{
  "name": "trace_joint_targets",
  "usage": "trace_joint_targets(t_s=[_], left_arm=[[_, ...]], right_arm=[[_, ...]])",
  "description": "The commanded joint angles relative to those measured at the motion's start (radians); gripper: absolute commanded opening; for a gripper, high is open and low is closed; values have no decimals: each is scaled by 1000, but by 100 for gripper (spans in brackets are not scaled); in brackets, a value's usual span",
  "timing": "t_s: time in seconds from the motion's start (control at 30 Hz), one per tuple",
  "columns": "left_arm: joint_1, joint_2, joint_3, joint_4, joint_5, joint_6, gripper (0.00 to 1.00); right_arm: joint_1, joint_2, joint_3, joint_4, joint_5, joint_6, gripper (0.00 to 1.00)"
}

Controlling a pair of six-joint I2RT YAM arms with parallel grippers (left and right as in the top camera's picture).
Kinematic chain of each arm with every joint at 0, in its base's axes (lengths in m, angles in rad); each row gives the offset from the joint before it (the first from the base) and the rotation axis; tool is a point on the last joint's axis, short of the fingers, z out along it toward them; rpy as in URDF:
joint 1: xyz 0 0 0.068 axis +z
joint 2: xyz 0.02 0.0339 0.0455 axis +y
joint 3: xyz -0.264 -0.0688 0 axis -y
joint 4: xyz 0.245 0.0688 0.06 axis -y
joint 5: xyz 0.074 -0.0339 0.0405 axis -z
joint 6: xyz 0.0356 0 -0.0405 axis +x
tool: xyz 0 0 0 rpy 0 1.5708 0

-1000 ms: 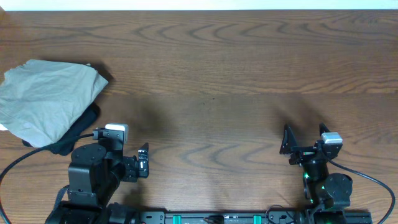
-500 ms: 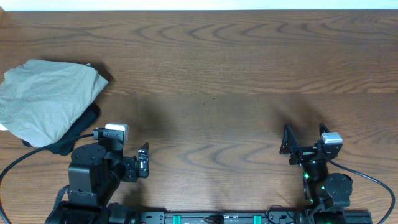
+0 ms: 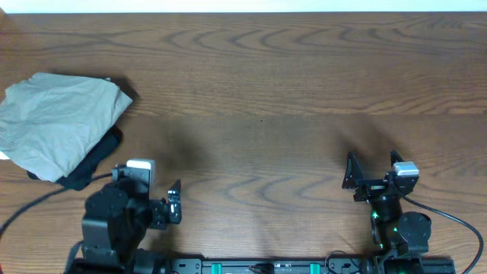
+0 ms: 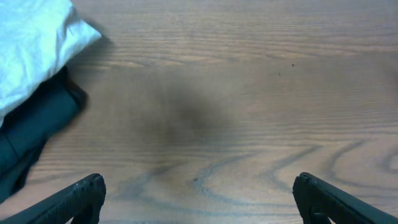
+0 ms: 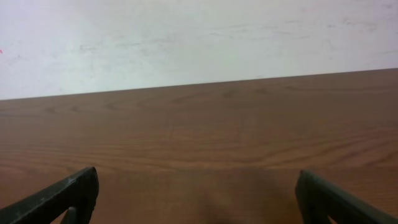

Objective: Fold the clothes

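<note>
The clothes (image 3: pixel 61 122) lie as a pale khaki folded bundle at the table's far left, resting on top of a black garment (image 3: pixel 87 167). In the left wrist view the pale cloth (image 4: pixel 31 43) fills the upper left corner, with the black garment (image 4: pixel 34 127) below it. My left gripper (image 3: pixel 172 205) stands open near the front edge, to the right of the bundle and apart from it; bare wood shows between its fingertips (image 4: pixel 87 193). Over at the front right, my right gripper (image 3: pixel 373 169) is open too and holds nothing.
A wooden table (image 3: pixel 266 91) spreads between the arms. A pale wall (image 5: pixel 199 37) rises behind its far edge in the right wrist view. A black cable (image 3: pixel 30 202) trails from the left arm near the front left corner.
The left arm has slid slightly back toward the front edge, and its cable shifted with it. The right arm and the clothes have stayed put.
</note>
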Motion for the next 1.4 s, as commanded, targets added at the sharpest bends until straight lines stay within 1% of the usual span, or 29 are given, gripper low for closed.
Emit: trace_joint_targets(t_s=[0.0, 0.13, 0.33, 0.57, 0.73, 0.77, 0.9, 1.07, 1.37], left_arm=[[-4, -95, -81, 3, -19, 2, 98], [-4, -221, -208, 86, -29, 3, 98], [-3, -388, -410, 341, -39, 3, 98], [6, -400, -591, 724, -39, 11, 98], [27, -400, -725, 1015, -39, 60, 98], [34, -400, -743, 1048, -38, 60, 98], [43, -400, -740, 999, -38, 59, 98], [43, -400, -740, 870, -38, 59, 98], [43, -398, -740, 870, -38, 59, 98]], right_arm=[[-8, -7, -4, 1, -6, -14, 99], [-8, -7, -4, 1, -6, -14, 99], [-8, -7, -4, 1, -6, -14, 99], [-8, -7, -4, 1, -6, -14, 99], [-8, -7, -4, 1, -6, -14, 99], [-8, -7, -4, 1, -6, -14, 99], [-8, -7, -4, 1, -6, -14, 99], [-8, -7, -4, 1, -6, -14, 99], [-8, -7, -4, 1, -6, -14, 99]])
